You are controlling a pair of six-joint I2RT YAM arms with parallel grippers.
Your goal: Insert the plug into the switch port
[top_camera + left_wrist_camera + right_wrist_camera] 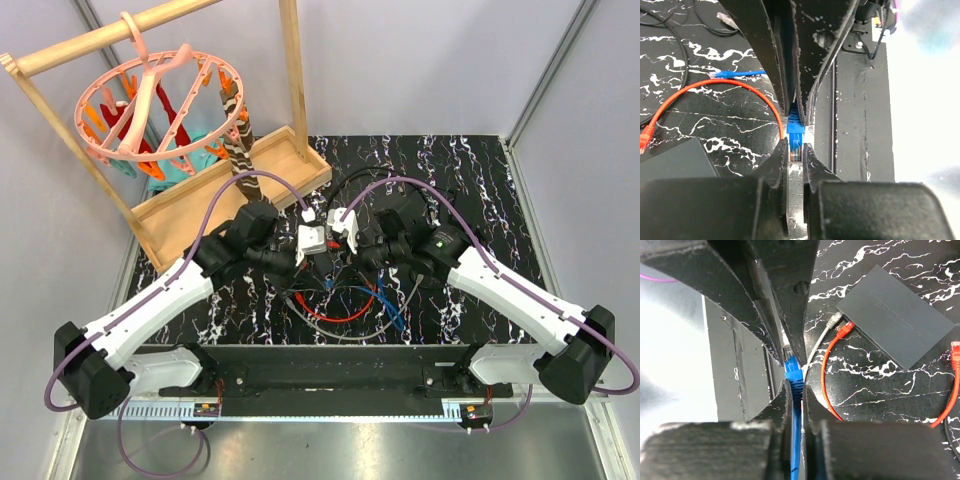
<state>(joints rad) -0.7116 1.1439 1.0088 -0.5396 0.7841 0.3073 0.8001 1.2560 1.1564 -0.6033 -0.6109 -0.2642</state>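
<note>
Right gripper (796, 386) and left gripper (795, 146) both pinch the blue plug (795, 127) tight, probably swapping hold to aim it at the switch port (880, 344).

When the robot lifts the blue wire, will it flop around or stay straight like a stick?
Probably floppy: the blue cable lies in loose curves, not a straight line. Its plug looks like hard plastic, so that end should stay stiff. It looks thin, so likely light.
</note>
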